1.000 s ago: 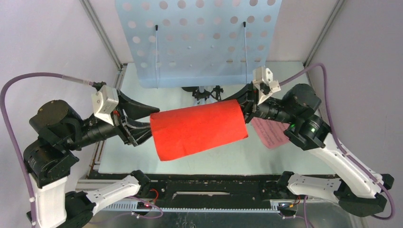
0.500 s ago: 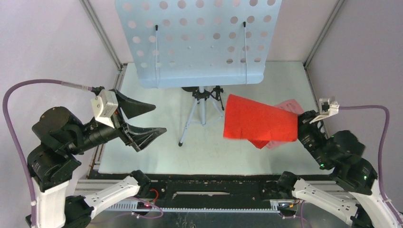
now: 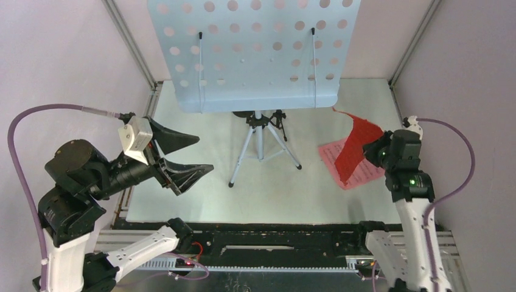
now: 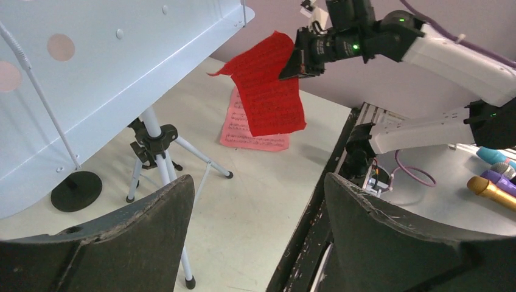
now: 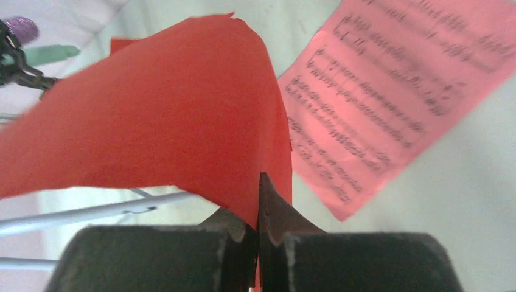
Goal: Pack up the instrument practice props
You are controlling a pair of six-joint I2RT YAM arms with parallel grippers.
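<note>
Packing looks barely begun. The right gripper [image 3: 372,150] pinches the red score sheet [image 3: 356,146] in the air over the pink score sheet [image 3: 331,153] on the surface [image 3: 274,194]. The left gripper [image 3: 204,153] gapes wide, empty. The perforated music desk [image 3: 255,48] still sits on its tripod [image 3: 258,143].

Props on the bench, counted
One music desk [image 3: 255,55], one tripod [image 3: 260,146], two score sheets: one red sheet [image 3: 356,146], one pink sheet [image 3: 365,176]; three microphones, purple microphone, gold microphone and mint microphone [image 5: 52,55]; one round black base [image 4: 76,190].
</note>
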